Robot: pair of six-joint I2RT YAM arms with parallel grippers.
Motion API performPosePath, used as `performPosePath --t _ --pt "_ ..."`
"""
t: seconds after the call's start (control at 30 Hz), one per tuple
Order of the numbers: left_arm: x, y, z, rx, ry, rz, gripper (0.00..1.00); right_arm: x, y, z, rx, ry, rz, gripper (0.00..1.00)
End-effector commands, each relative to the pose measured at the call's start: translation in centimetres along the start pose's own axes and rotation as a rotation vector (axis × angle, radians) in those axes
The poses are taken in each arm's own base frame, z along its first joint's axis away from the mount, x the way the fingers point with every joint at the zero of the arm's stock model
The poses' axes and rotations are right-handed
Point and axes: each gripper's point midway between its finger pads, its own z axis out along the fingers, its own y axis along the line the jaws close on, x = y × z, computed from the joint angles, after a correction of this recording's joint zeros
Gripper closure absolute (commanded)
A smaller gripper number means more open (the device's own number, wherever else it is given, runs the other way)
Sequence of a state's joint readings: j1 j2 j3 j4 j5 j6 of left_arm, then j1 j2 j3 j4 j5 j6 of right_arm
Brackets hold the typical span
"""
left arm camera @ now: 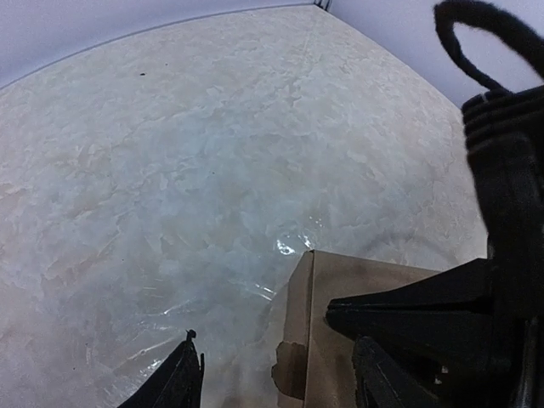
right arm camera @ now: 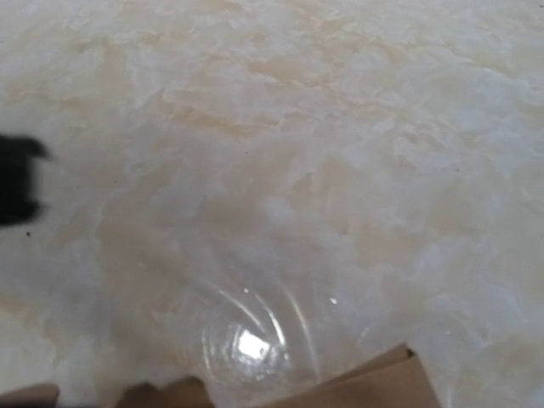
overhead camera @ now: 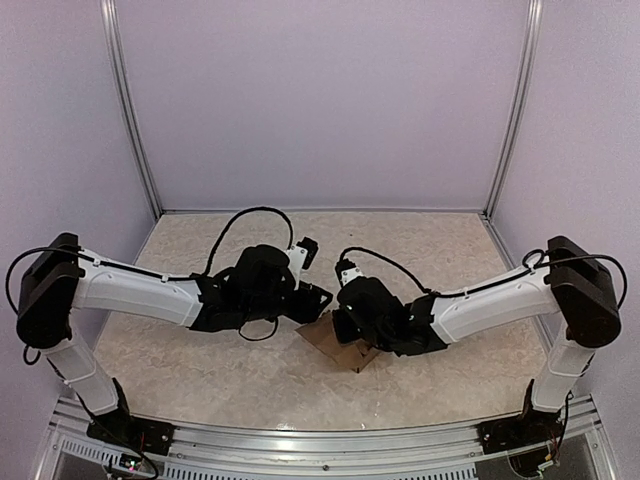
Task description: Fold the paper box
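Left hand (left arm camera: 276, 361): fingers part-open and gripping nothing. They straddle the near corner of the paper box (left arm camera: 374, 276), and my left finger (left arm camera: 180, 381) stands apart from the cardboard.

Right hand (left arm camera: 333, 311): shut to a black wedge, holding nothing, laid across the box's broad face. I cannot tell whether it presses.

The box is plain brown cardboard, matte, partly raised. One crisp vertical fold separates a narrow side panel from the broad one, and a rounded tab (left arm camera: 289, 374) juts out low on the narrow side. In the top view it sits between my two hands, at the middle of the table's near half.

The table (left arm camera: 170, 170) is pale and marbled, with a glossy film that throws a glare patch just beside the box.

Lilac walls (overhead camera: 320, 100) with aluminium posts (overhead camera: 130, 110) stand well apart at the back and sides.
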State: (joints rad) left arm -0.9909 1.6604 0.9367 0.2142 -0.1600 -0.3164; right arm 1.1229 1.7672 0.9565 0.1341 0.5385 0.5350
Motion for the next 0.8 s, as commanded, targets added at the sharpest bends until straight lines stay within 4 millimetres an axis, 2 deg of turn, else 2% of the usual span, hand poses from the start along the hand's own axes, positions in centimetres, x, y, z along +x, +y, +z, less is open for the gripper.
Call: performPosePath --t 0.0,0.13,0.27,0.47,0.6,0.77 --pt "0.6 -1.4 1.5 0.092 0.05 -0.019 0.42 2.1 -1.4 -1.2 0.025 0.08 -0.089 1.0" --pt "2.0 -1.5 2.4 0.1 0.098 -0.023 0.41 0.2 -1.4 -2.5 0.004 0.047 -0.072 1.0" --pt "2.2 -1.5 2.5 0.108 0.109 -0.036 0.4 -0.9 -1.7 -4.4 -0.025 0.034 -0.051 1.0" --pt "2.6 -2.0 2.6 0.141 0.148 -0.05 0.39 -1.5 -3.1 -7.7 -0.067 0.045 0.015 0.73" --pt "3.2 -2.1 2.5 0.152 0.179 -0.069 0.38 -0.4 -3.9 -9.2 -0.118 0.115 0.084 0.59" --pt "4.4 -2.1 2.5 0.163 0.228 -0.095 0.38 2.1 -5.9 -9.7 -0.115 0.277 0.231 0.54"
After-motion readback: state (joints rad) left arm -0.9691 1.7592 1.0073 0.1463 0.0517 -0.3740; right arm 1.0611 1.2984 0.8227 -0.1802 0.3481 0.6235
